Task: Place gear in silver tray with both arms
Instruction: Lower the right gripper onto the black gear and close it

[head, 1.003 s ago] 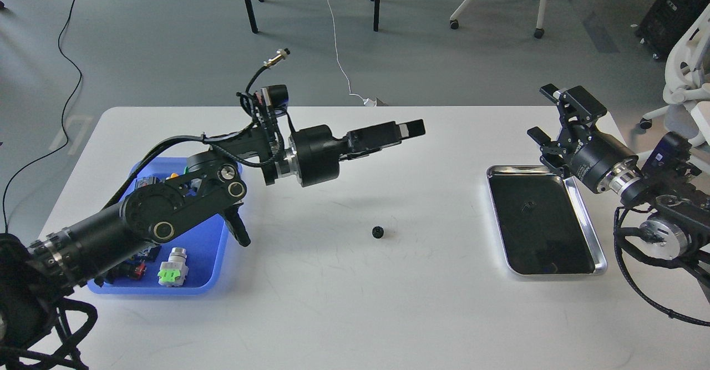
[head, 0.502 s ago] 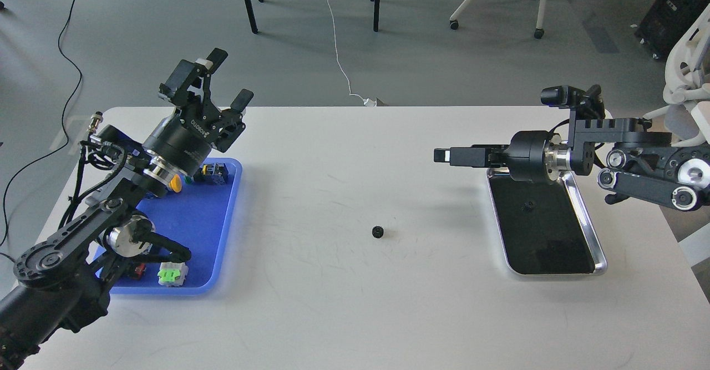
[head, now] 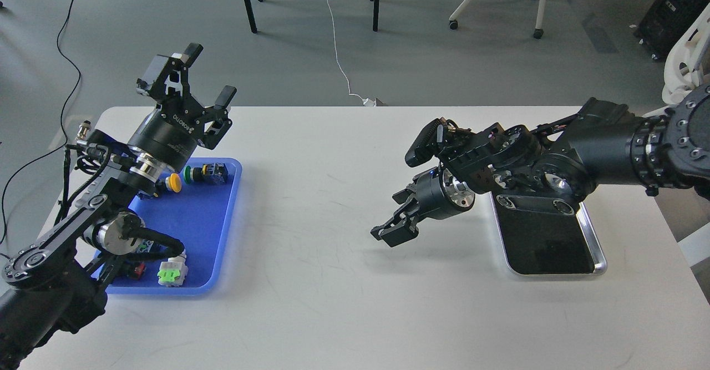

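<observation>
My right gripper [head: 391, 216] hangs low over the middle of the white table, its two fingers spread apart, so it is open. It stands over the spot where the small black gear lay, and the gear is hidden behind the fingers. The silver tray [head: 597, 254] lies to the right of that gripper; its far end is covered by my right arm [head: 554, 165]. My left gripper [head: 195, 79] is open and empty, raised above the far end of the blue tray [head: 205, 237].
The blue plastic tray at the left holds several push buttons and connectors, among them a yellow-capped one [head: 173, 182] and a green-and-white one [head: 171, 272]. Chair and table legs stand on the floor beyond the table's far edge.
My right arm swung left and down from above the silver tray to the gear's spot, and the gear went out of sight. My left arm drew back a little further over the blue tray.
</observation>
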`<state>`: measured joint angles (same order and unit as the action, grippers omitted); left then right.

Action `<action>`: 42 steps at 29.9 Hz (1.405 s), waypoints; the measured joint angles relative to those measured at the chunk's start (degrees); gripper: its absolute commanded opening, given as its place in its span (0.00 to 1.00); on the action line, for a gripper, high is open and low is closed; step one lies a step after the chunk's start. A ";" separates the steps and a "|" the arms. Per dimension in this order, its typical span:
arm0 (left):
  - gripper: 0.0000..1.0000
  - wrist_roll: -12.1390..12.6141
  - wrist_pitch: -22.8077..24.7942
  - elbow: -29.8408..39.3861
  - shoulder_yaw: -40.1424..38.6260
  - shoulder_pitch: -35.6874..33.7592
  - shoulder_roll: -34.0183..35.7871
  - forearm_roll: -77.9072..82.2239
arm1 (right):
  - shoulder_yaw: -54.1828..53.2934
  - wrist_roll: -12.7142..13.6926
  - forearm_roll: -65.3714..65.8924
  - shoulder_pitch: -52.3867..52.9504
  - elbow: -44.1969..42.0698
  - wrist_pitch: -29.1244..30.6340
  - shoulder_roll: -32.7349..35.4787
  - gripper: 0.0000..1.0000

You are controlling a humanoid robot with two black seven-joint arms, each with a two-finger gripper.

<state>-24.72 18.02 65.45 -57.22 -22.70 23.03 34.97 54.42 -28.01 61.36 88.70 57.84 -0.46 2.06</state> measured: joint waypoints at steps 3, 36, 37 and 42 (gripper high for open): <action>0.98 0.01 0.00 0.03 0.00 0.09 0.00 0.01 | 2.14 -0.01 0.00 -0.03 -0.80 -1.25 -1.72 0.92; 0.98 0.02 0.36 0.22 -0.09 1.73 -0.46 0.16 | 4.31 0.00 -1.99 -8.61 -7.64 -11.11 -2.07 0.72; 0.98 0.02 0.38 0.22 -0.09 1.79 -0.46 0.17 | 4.46 0.00 -2.01 -8.82 -7.79 -11.34 -2.07 0.72; 0.98 0.02 0.39 0.29 -0.09 1.96 -0.46 0.19 | 4.69 0.00 -2.50 -10.05 -8.08 -12.57 -2.07 0.72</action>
<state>-24.69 18.41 65.74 -57.31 -20.74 22.57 35.15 59.12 -28.00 58.86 78.65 49.76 -13.03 0.00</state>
